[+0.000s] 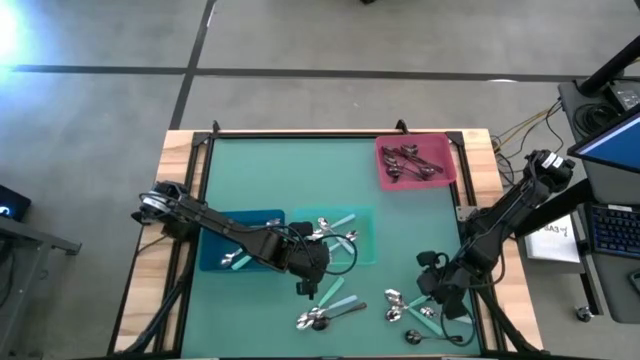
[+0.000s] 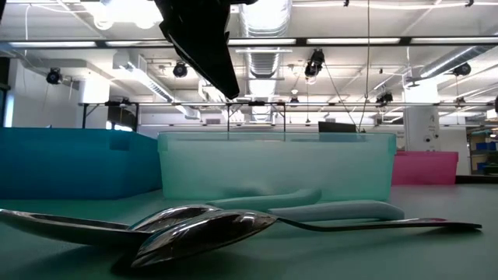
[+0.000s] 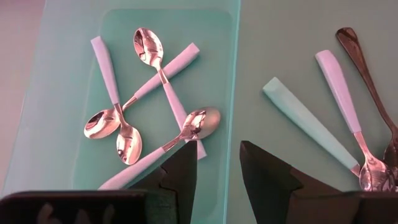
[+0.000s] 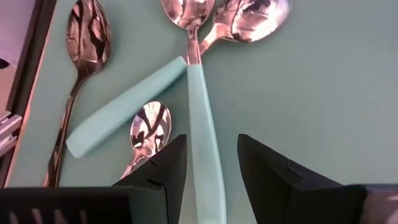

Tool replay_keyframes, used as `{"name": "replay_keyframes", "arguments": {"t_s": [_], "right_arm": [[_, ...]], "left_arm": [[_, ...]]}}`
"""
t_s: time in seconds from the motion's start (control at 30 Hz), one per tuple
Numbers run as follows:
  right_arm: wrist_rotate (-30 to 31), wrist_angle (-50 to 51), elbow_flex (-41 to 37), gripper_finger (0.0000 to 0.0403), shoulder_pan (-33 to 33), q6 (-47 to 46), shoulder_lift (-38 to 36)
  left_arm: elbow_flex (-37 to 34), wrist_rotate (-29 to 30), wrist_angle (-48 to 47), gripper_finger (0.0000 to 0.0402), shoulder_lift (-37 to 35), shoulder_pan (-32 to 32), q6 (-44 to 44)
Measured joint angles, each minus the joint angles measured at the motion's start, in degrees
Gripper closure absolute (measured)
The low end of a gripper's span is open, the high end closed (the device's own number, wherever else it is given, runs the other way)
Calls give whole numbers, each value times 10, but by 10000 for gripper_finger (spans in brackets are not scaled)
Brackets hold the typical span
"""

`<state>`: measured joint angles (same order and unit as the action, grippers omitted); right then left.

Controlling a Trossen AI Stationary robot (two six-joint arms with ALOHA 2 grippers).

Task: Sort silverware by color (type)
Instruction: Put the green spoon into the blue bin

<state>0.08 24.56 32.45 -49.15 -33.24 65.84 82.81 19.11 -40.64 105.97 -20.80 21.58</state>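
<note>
My left gripper [image 1: 308, 268] [image 3: 217, 146] is open and hovers over the near rim of the teal bin [image 1: 372, 240]. Several pale-blue-handled spoons [image 3: 143, 106] lie crossed inside the bin. One teal-handled spoon, one pale-blue-handled spoon and a dark spoon [image 3: 367, 68] lie on the mat beside it. My right gripper [image 1: 432, 290] [image 4: 211, 140] is open over a spoon cluster [image 1: 410, 310] near the table's near right corner. Its fingers stand on either side of a teal spoon handle [image 4: 202, 124]; I see no touch. Dark spoons [image 1: 408, 165] lie in the pink bin.
A blue bin [image 1: 225, 225] sits left of the teal bin, and a pink bin [image 1: 450, 160] is at the far right. Silver spoons [image 1: 325, 318] [image 2: 202, 229] lie near the near edge. Spoons with coloured handles and a dark spoon lie beside the right gripper. A wooden frame [image 1: 180, 150] borders the mat.
</note>
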Motion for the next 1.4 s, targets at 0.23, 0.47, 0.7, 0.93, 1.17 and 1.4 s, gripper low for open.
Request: {"name": "replay_keyframes", "arguments": {"t_s": [0.23,0.47,0.7,0.93,1.17,1.4], "right_arm": [[0,-37,-11,266,0,-2,0],[0,-69,-12,270,0,-3,17],[-3,-94,0,271,-2,-2,110],[3,-81,27,275,-2,-3,179],[6,-64,36,354,-2,-5,203],[4,-64,36,363,-2,-7,171]], "left_arm": [[0,0,-2,295,0,0,0],[0,0,-2,295,0,0,0],[0,0,-5,295,0,0,0],[0,0,-5,295,0,0,0],[0,0,-5,295,0,0,0],[0,0,-5,295,0,0,0]]}}
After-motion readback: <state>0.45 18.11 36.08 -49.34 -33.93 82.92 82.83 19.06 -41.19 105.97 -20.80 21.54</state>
